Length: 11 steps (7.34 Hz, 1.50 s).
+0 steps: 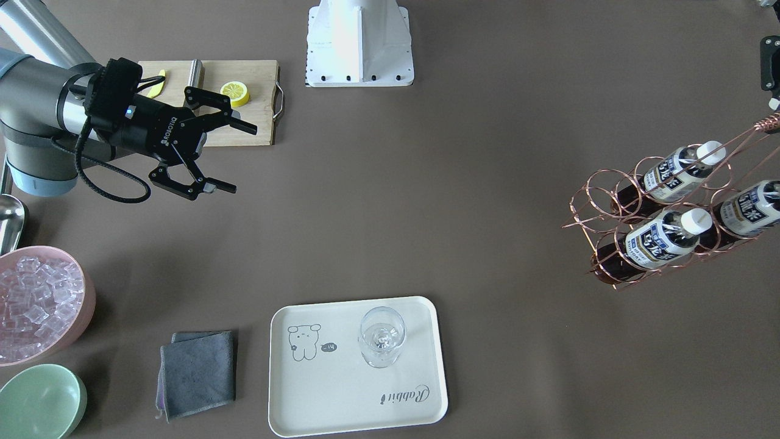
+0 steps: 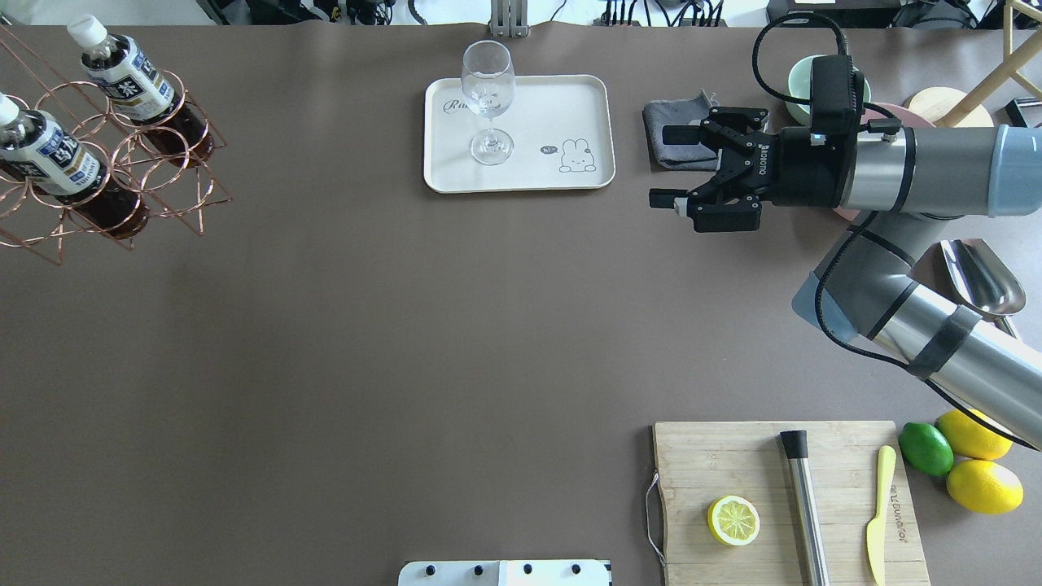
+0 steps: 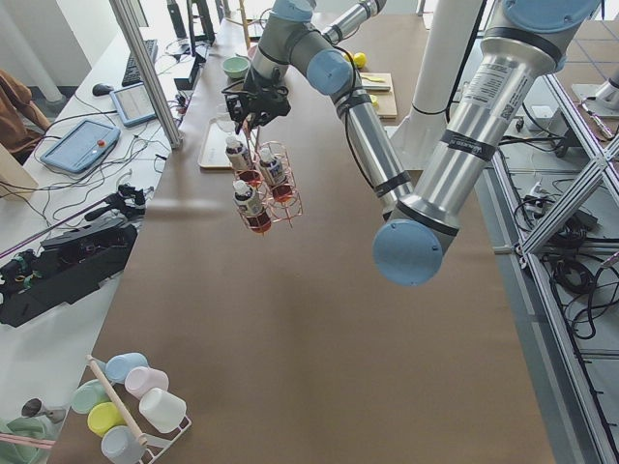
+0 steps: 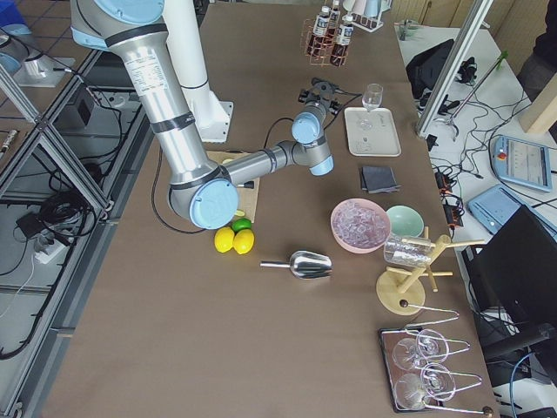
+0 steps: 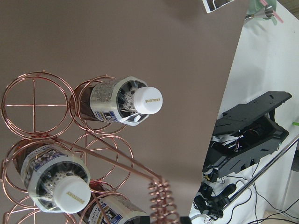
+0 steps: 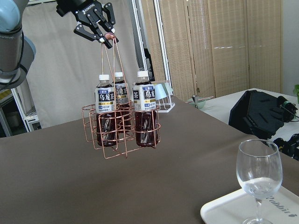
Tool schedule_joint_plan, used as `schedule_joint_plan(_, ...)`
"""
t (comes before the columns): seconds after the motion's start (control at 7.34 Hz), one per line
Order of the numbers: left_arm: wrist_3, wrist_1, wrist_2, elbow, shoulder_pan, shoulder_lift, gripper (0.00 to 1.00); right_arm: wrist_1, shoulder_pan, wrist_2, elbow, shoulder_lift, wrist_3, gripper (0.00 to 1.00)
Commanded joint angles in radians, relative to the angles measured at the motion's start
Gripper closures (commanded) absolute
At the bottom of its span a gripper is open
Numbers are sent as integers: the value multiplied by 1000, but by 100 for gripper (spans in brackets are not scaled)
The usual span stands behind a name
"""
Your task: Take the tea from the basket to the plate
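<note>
The copper wire basket (image 6: 121, 135) hangs by its coiled handle from my left gripper (image 6: 110, 39), which is shut on the handle's top. It holds three tea bottles (image 6: 105, 100) with white caps, also seen from across the table (image 1: 661, 241) and from overhead (image 2: 130, 85). The basket (image 1: 600, 204) is at my far left end of the table. The cream plate (image 2: 570, 98) lies at the far middle and carries a clear glass (image 2: 487, 81). My right gripper (image 2: 661, 166) is open and empty, just right of the plate and well away from the basket.
A grey cloth (image 2: 676, 134) lies beside the plate, under the right gripper. Behind it are a mint bowl (image 1: 39, 402), a pink bowl of ice (image 1: 36, 302) and a metal scoop (image 2: 977, 277). A wooden cutting board (image 2: 781, 488) with a lemon half sits near the robot's base.
</note>
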Motion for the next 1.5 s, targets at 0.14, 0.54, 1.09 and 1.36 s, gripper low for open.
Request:
schedule_joint_plan(0.14, -94, 179, 48, 13, 244, -249, 100, 7, 1, 1, 0, -10, -2, 0)
schedule_joint_plan(0.54, -158, 179, 130, 115, 426, -394, 100, 29, 1, -1, -3, -20, -5, 0)
schedule_joint_plan(1.09, -281, 179, 320, 172, 651, -510, 100, 90, 3, -1, -3, -63, -3, 0)
schedule_joint_plan(1.36, -287, 176, 346, 231, 681, -553, 100, 92, 9, -5, 0, -62, 2, 0)
